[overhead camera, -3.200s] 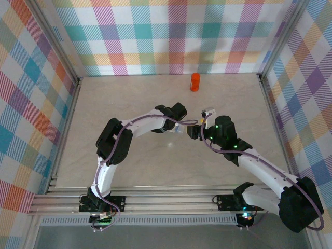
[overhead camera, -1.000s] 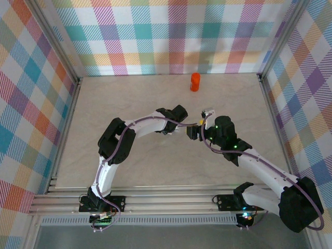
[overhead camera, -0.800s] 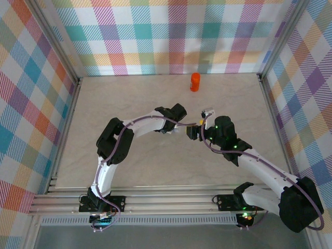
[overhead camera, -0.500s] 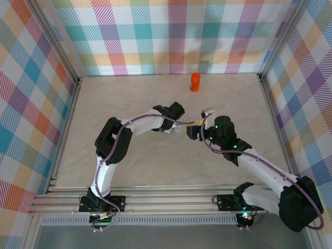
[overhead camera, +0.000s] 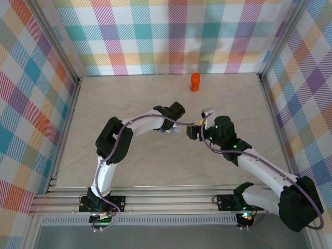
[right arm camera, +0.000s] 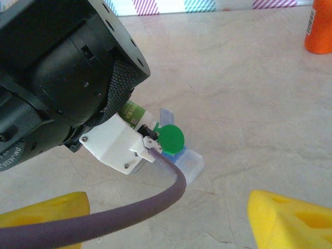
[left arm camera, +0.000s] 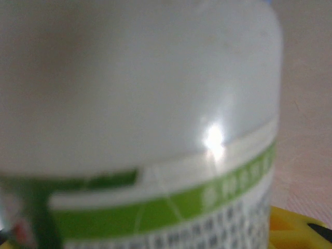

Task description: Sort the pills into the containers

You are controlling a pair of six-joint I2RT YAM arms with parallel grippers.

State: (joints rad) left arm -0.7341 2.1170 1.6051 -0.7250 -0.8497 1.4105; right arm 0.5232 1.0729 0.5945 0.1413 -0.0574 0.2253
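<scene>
Containers are spread over the pale table (overhead camera: 129,98): the orange pill bottle (overhead camera: 195,82) stands upright near the back wall, well apart from both arms. At mid-table the left gripper (overhead camera: 178,127) has its fingers closed on the whitish bottle with green label band (left arm camera: 140,93), held on its side just above the flat blue translucent box (right arm camera: 190,166). The bottle's green cap (right arm camera: 171,137) is flipped open and faces the right gripper (right arm camera: 166,212). That gripper's yellow fingers (right arm camera: 290,218) are spread wide with nothing between them.

The step in hand looks like pouring pills from this bottle into the box. The next move probably calls for the left gripper to keep tipping the bottle over the box while the right stays still.
</scene>
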